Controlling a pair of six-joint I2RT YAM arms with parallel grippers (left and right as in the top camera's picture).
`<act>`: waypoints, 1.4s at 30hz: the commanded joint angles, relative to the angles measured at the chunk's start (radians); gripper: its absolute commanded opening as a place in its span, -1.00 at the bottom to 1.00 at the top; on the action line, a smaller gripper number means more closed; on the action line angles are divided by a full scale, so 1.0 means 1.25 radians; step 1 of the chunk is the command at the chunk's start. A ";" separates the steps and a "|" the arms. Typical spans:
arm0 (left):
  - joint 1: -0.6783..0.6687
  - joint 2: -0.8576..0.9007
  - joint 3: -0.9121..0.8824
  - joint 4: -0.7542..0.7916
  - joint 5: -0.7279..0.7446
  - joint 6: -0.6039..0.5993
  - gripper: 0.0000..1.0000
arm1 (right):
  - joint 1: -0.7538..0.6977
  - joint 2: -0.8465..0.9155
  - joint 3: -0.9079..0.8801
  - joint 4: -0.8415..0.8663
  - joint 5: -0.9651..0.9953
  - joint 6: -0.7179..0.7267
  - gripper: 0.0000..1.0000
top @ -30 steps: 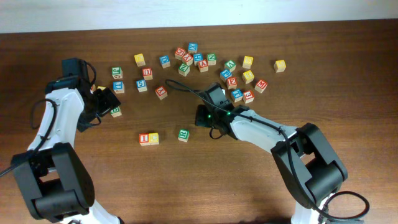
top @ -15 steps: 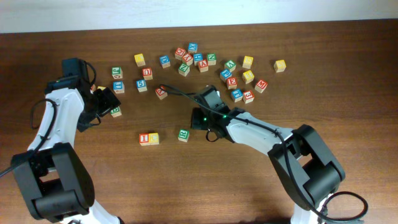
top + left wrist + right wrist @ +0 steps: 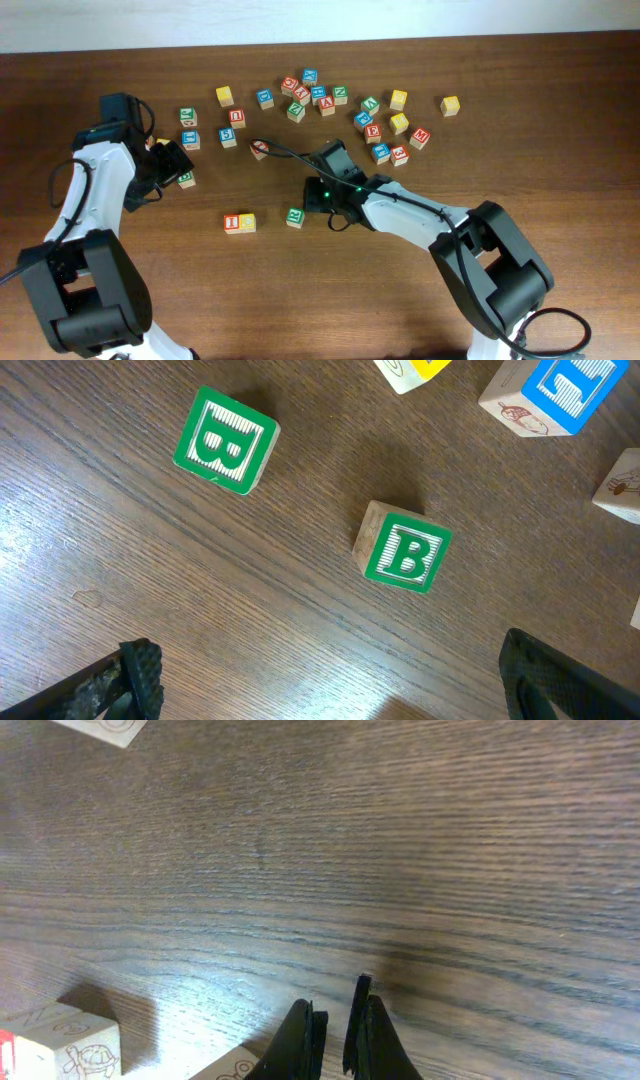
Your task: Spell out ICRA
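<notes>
Overhead, the right hand [image 3: 312, 198] is seen with its fingers pressed together and nothing held between them, low over the counter [image 3: 400, 300]. The R [image 3: 295, 216] lies just beside its fingertips. The I [image 3: 232, 223] and C [image 3: 247, 222] lie touching each other, farther out past the R, so the three form a row across the counter. Letter directions are too small to be told. The left hand [image 3: 328, 660] is spread wide and empty, with one B [image 3: 405, 552] and another B [image 3: 225, 440] ahead of it.

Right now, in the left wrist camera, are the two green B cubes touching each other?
Apart. The left wrist view shows bare wood of the table plainly between the upper green B cube and the lower green B cube.
</notes>
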 commanded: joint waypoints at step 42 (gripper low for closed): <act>0.001 0.003 0.007 -0.001 0.006 0.004 0.98 | 0.027 0.006 -0.005 -0.060 -0.071 -0.005 -0.80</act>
